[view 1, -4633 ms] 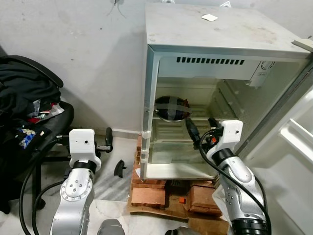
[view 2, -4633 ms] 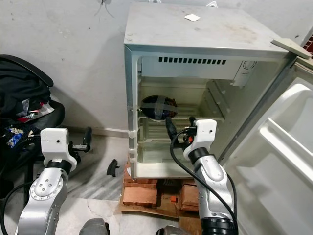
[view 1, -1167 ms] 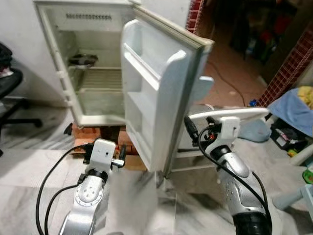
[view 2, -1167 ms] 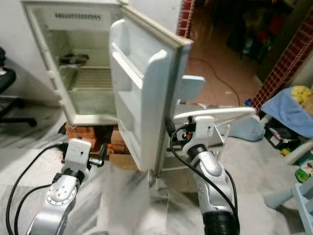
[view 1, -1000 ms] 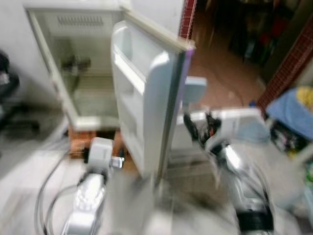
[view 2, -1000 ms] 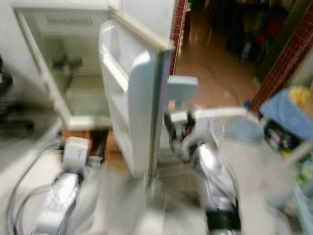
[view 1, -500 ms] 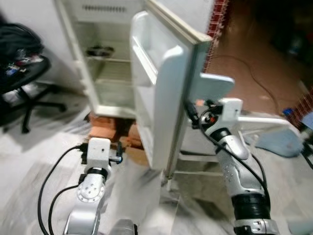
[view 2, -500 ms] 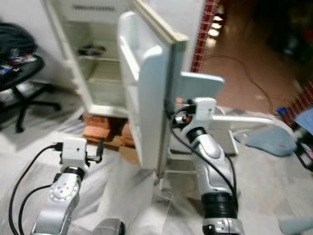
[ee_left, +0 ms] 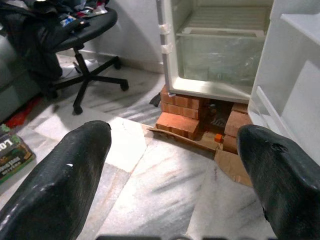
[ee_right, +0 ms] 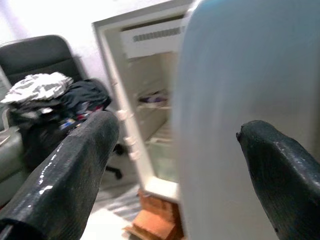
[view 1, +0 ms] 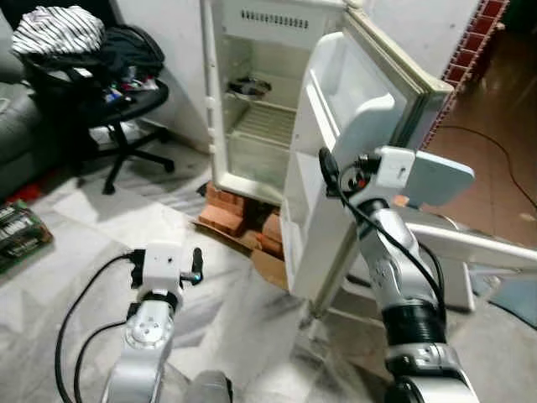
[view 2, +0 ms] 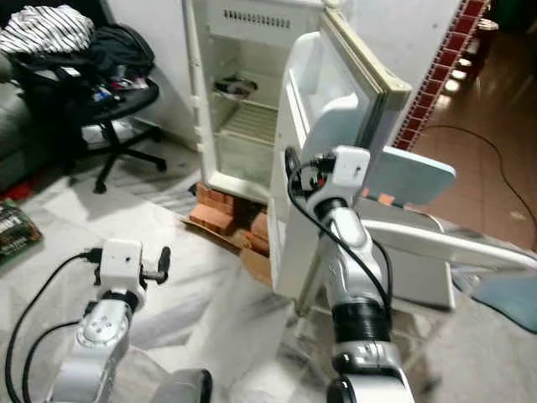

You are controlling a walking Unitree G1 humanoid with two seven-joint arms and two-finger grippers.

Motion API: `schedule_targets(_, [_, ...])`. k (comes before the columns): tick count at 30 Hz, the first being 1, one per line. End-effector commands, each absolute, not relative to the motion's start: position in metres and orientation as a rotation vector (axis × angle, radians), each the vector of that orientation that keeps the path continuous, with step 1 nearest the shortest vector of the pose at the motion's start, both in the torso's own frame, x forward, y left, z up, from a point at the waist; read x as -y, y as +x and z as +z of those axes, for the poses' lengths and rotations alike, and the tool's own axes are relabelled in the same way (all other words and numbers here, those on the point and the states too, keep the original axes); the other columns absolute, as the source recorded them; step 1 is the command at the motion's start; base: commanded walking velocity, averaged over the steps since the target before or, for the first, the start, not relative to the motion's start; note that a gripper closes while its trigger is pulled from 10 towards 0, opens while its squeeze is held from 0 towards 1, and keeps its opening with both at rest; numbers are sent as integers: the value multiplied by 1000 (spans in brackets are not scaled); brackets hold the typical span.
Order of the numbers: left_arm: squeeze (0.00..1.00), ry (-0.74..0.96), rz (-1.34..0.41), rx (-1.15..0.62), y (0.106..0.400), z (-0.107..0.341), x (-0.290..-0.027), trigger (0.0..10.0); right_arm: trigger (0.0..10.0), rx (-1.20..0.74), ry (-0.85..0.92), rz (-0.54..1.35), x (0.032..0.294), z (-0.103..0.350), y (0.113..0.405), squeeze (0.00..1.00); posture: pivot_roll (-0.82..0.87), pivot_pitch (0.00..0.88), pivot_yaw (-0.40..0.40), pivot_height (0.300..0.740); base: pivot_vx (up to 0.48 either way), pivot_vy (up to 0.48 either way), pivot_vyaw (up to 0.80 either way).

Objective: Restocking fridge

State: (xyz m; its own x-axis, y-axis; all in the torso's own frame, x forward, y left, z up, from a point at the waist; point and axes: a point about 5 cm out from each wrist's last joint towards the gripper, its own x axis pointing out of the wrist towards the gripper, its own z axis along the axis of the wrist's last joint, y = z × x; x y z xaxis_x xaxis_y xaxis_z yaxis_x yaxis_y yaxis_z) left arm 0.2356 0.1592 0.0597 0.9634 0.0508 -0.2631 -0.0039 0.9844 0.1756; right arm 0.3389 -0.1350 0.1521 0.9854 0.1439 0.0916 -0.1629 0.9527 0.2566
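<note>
- Standing far left: office chair (view 1: pixel 101 101), heaped with dark clothes and a striped garment (view 1: pixel 59 29).
- Lying on the floor at the left edge: green book (view 1: pixel 18 231).
- Hanging low over marble floor (view 1: pixel 75 218), touching nothing: left gripper (ee_left: pixel 170 165), fingers (ee_left: pixel 65 170) spread wide, pointed toward the bricks.
- Propped on bricks (view 1: pixel 228 206) and cardboard (view 1: pixel 268 264) against the wall: fridge (view 1: pixel 252 101), open, dark bowl (view 1: pixel 248 86) on the upper shelf, glass shelf and clear bottom compartment bare.
- Swung out toward the camera: fridge door (view 1: pixel 352 151), white inner shelves facing left.
- Raised right at the door's inner face near its edge: right gripper (view 1: pixel 327 168), fingers (ee_right: pixel 75 165) spread wide, door blurred between them in the wrist view; contact with the door not clear.
- Sitting behind the door, at right: white frame with a pale blue panel (view 1: pixel 436 176).
- Running up the far right: red-tiled wall edge (view 1: pixel 470 50), brown floor beyond.
</note>
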Motion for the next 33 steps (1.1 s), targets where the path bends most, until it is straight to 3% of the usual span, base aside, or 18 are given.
schedule_targets(1, [0,182,18,-269,235,62,-158,10000,10000,63,293,159,137,152,340,0,152,0,-44,740,0,0,0])
schedule_targets(8, [0,180,11,-276,234,61,-157,10000,10000,-59,346,458,124,135,321,0,152,0,-47,740,0,0,0])
schedule_targets(12, [0,178,-6,-283,233,60,-155,10000,10000,-251,266,584,137,106,300,0,145,0,-45,740,0,0,0])
schedule_targets(16, [0,178,-14,-287,233,59,-154,10000,10000,-352,58,467,169,88,302,0,140,0,-40,740,0,0,0])
schedule_targets(19, [0,181,-24,-289,234,59,-153,10000,10000,-319,-52,227,199,101,325,0,141,0,-37,740,0,0,0])
schedule_targets(24, [0,185,-23,-291,235,59,-154,10000,10000,-222,-87,145,204,128,340,0,150,0,-41,740,0,0,0])
schedule_targets(29, [0,180,-16,-286,234,60,-155,10000,10000,-22,71,222,181,160,350,0,155,0,-44,740,0,0,0])
schedule_targets(30, [0,177,-18,-282,234,60,-154,10000,10000,20,245,330,164,169,348,0,156,0,-44,740,0,0,0])
schedule_targets(31, [0,177,-18,-282,234,60,-154,10000,10000,20,245,330,164,169,348,0,156,0,-44,740,0,0,0])
schedule_targets(32, [0,178,-20,-283,235,60,-153,10000,10000,76,420,477,146,183,343,0,156,0,-41,740,0,0,0])
schedule_targets(33, [0,178,-22,-281,235,61,-153,10000,10000,111,479,592,134,193,335,0,155,0,-40,740,0,0,0])
